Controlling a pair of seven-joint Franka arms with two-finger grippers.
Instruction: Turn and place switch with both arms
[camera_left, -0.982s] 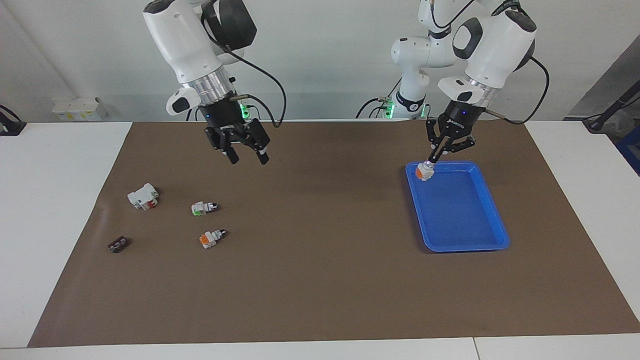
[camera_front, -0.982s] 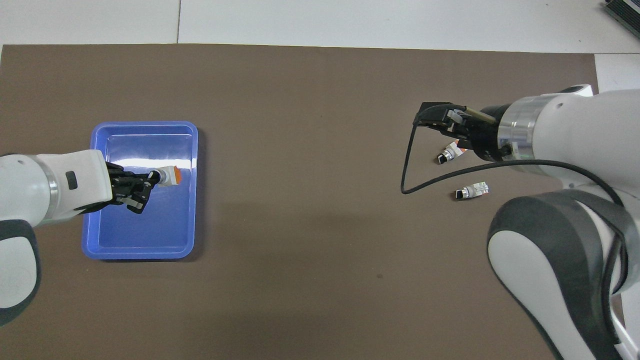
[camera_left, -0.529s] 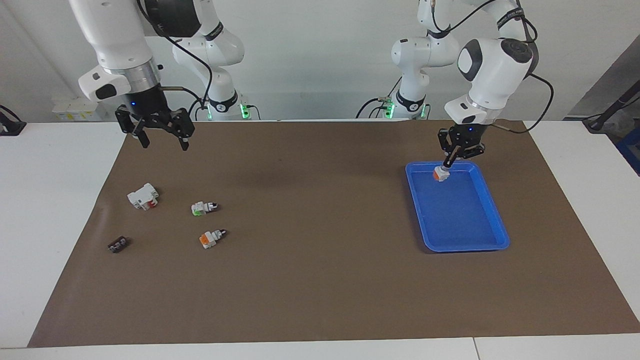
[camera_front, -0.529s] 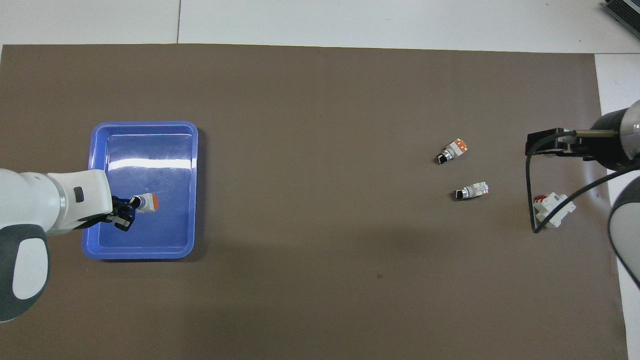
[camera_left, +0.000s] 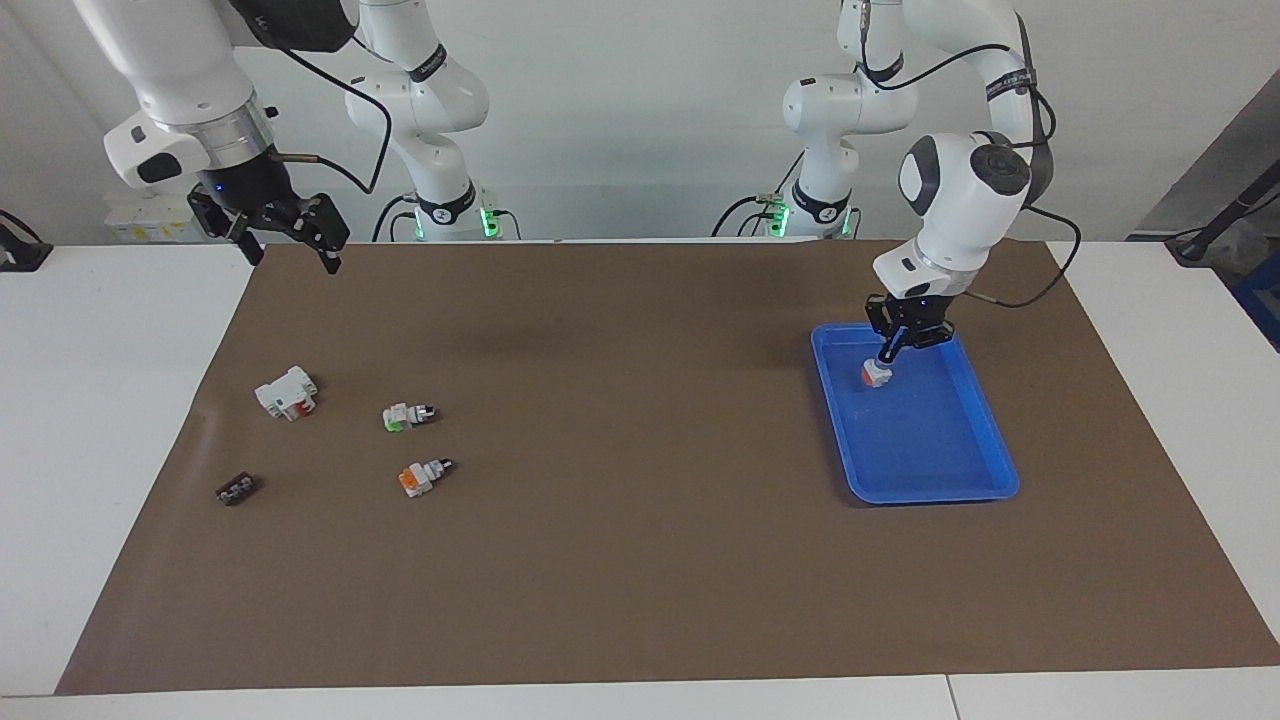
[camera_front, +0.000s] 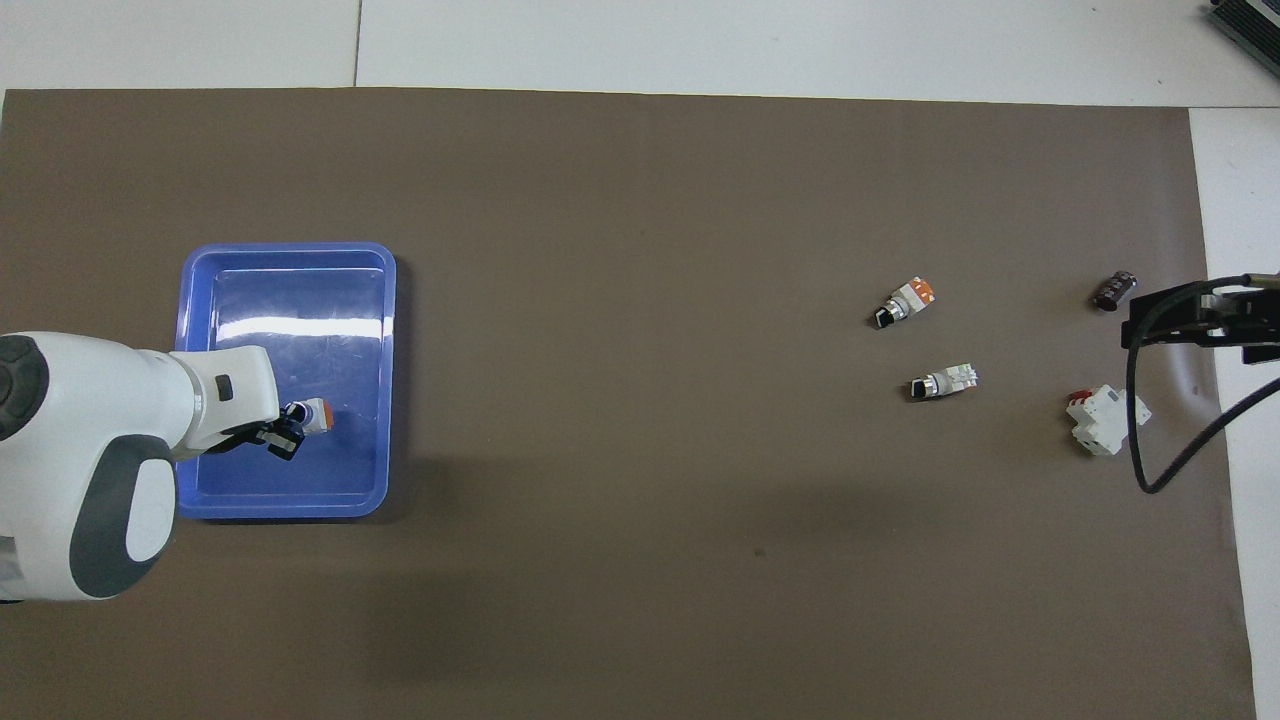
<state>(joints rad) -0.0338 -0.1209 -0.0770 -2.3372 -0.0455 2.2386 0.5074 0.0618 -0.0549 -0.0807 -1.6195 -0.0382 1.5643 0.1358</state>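
— Where's the switch (camera_left: 875, 375) now?

— In the blue tray (camera_left: 985, 430), at about the middle, orange-red block down and the black knob up in the left pincer (camera_left: 886, 360), which is clamped narrow on that knob. It looks at or just above the tray floor; I can't tell whether it touches.

— So the step in hand is the set-down?

— I'd judge so. Best to lower straight until the block sits flat, then part the fingers only a little and lift vertically, so the knob isn't dragged and the switch doesn't topple.

— And the other arm?

— The right pincer (camera_left: 290, 245) waits with its fingers spread wide over the middle of the brown mat's (camera_left: 640, 560) edge at the right arm's end of the counter (camera_left: 100, 400), clear of the green-ended switch (camera_left: 407, 415), the paler orange switch (camera_left: 422, 476) and the white breaker (camera_left: 286, 392).
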